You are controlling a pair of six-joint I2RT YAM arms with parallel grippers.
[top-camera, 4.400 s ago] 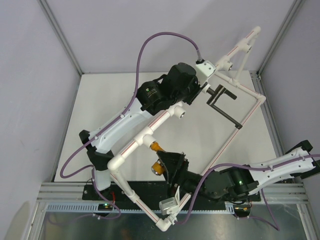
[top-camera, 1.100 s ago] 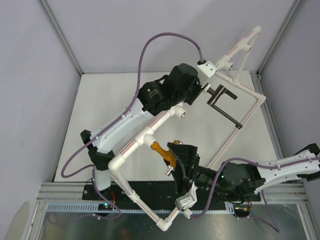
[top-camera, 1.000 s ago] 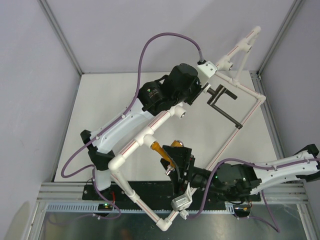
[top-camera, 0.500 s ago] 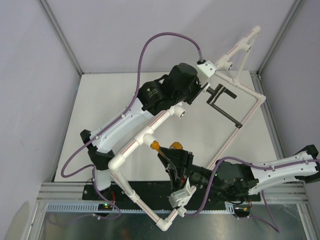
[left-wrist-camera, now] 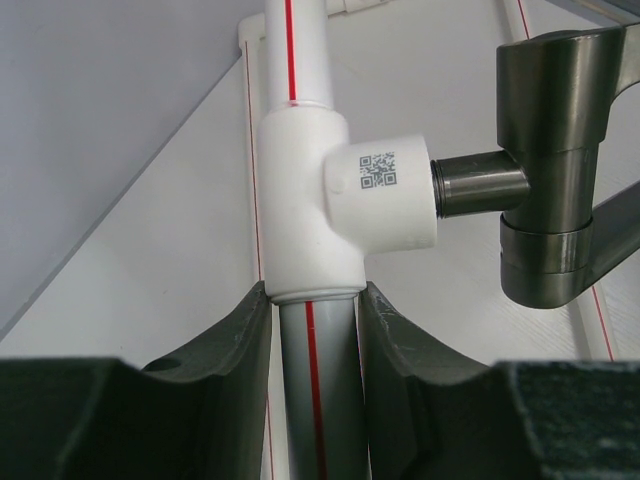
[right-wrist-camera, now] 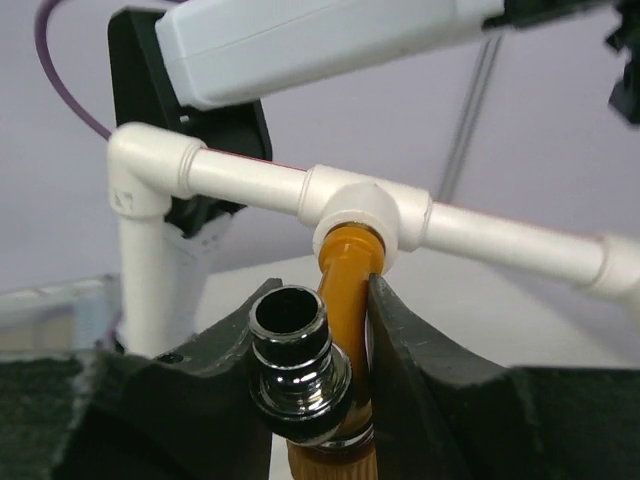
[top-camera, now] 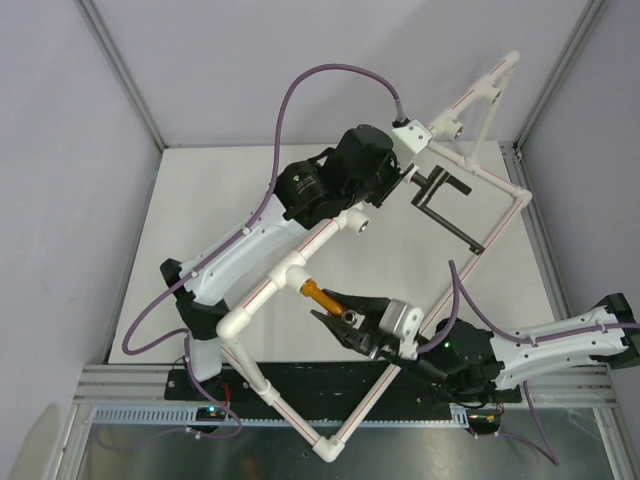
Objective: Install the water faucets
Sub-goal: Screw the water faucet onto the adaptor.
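The orange-brass tap (top-camera: 316, 297) sticks out of a white tee socket (right-wrist-camera: 365, 222) on the pipe frame (top-camera: 262, 292). My right gripper (top-camera: 336, 319) is shut on this tap (right-wrist-camera: 350, 268): one finger presses its orange body and the other its chrome spout (right-wrist-camera: 298, 362). The black tap (top-camera: 441, 204) sits in another tee (left-wrist-camera: 330, 200), with its dark metal body (left-wrist-camera: 560, 180) to the right in the left wrist view. Just below that tee, my left gripper (left-wrist-camera: 315, 300) is shut on the frame's red-striped pipe (left-wrist-camera: 318, 390); from above, the left gripper (top-camera: 404, 179) is at the back.
The white pipe frame spans the table diagonally, from the near edge (top-camera: 330, 448) to the back right corner (top-camera: 505, 68). A purple cable (top-camera: 330, 72) loops over the left arm. A metal rail (top-camera: 150, 385) runs along the near edge.
My right gripper has shut on the orange tap and its wrist has rolled, swinging its camera block from below to the right. The left arm keeps its grip on the pipe.
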